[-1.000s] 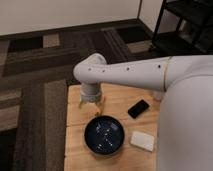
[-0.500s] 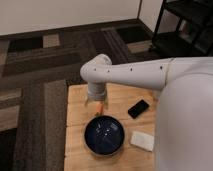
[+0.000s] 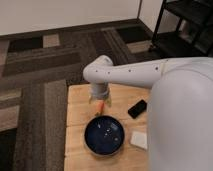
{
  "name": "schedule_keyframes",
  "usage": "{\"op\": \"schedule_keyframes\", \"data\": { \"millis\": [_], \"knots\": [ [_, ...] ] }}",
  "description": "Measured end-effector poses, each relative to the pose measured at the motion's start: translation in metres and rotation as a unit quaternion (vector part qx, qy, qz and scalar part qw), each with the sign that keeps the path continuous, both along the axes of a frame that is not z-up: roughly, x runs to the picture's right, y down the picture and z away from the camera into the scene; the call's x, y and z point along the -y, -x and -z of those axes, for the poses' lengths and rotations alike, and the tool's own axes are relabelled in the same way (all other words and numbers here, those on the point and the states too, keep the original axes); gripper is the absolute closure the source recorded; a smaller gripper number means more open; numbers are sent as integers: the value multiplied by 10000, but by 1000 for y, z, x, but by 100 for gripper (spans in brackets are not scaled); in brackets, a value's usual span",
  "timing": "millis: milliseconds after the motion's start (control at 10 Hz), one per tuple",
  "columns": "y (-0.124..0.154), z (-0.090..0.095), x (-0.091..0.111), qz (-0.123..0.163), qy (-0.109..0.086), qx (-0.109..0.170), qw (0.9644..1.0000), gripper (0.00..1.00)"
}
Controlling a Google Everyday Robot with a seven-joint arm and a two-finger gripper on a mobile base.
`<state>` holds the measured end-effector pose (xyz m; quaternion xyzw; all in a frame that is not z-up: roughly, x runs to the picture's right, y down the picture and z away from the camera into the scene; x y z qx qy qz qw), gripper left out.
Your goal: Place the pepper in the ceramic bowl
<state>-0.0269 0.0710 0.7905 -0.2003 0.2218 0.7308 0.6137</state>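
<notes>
Steadily creeping to the picture's right and down toward the pepper on the wooden table (image 3: 77,105), carrying nothing in the gripper (image 3: 100,103). Keeping the jaws partly open above it, with the orange-red pepper still lying on the wood below. Having shifted, over the last second, to the picture's right, to a spot above the pepper behind the ceramic bowl (image 3: 104,136). Hovering now behind the bowl rather than over the middle of the dark blue hollow, and seemingly not touching the bowl.

Leaving the bowl unmoved near the table's front edge, holding nothing but its own glossy speckles. Leaving likewise the black phone (image 3: 137,108), lying off to the picture's right of the gripper, and the white block (image 3: 139,140), resting just beside the bowl, both unmoved.

Meaning, for the task, being before the pick-up, still approaching the pepper. Probably needing to lower to the pepper and close on it first, before carrying it over the bowl's centre, then lowering and opening. Risking, if opening too early, dropping the pepper onto the rim and sending it rolling off across the wood.

Reaching in with the white arm (image 3: 130,75) from the picture's right, hiding part of the table on that side.
</notes>
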Motion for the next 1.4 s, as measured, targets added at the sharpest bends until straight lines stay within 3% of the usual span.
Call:
{"op": "schedule_keyframes", "data": {
  "millis": [300,900,1000,1100,1300,1400],
  "knots": [
    [2,-19,-6,-42,-66,76,9999,35],
    [9,-42,-25,118,89,170,9997,35],
    [11,-44,-26,132,104,185,9997,39],
    [13,-46,-28,163,143,189,9996,53],
    [13,-45,-28,192,167,170,9995,70],
    [10,-41,-24,230,150,114,9996,87]
  ]
}}
